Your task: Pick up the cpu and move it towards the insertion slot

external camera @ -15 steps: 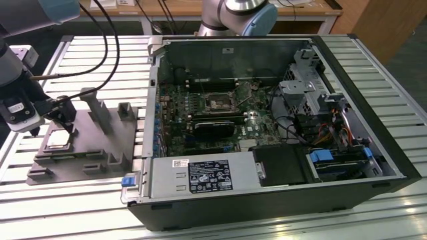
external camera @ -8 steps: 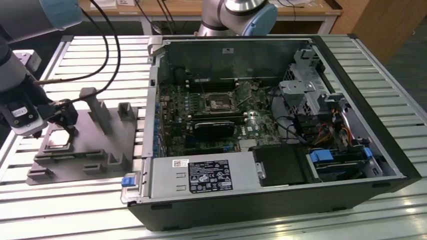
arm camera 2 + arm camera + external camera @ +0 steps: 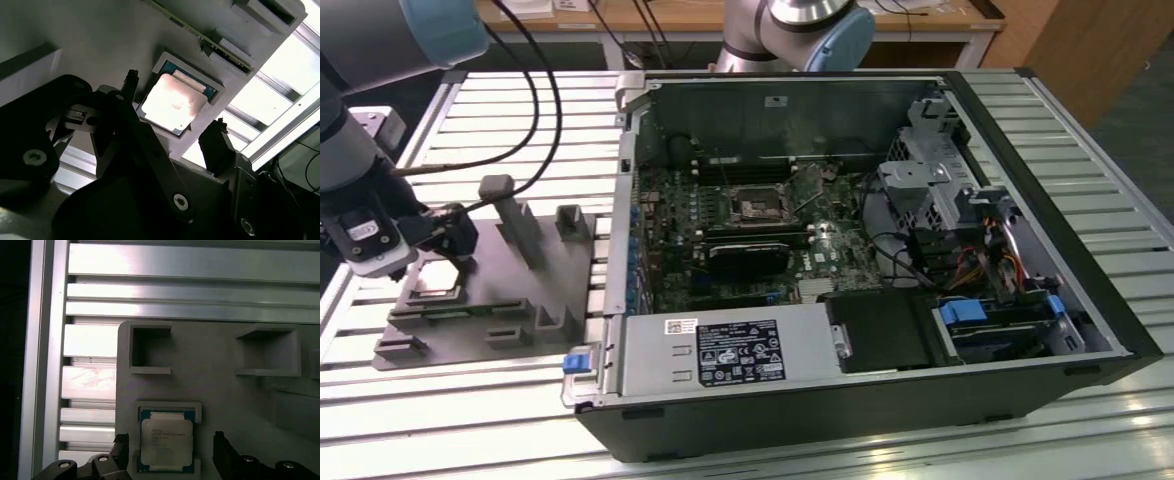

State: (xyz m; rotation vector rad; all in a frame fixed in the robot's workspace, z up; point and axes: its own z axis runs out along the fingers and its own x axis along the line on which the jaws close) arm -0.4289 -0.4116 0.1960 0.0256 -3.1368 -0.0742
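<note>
The cpu lies flat in a shallow recess of the grey plastic fixture plate, its silvery top facing up. In both wrist views my gripper hangs just above it, open. One dark finger stands on each side of the chip, with a small gap to it. In the exterior view the gripper is low over the plate's end at the view's left. The insertion slot, a black square socket in a thin metal frame, sits on the green board inside the open computer case.
The open case stands to the exterior view's right of the fixture, its metal wall between the two. Tall grey posts rise from the plate near my gripper. A long black module lies below the socket. Another arm's base stands behind.
</note>
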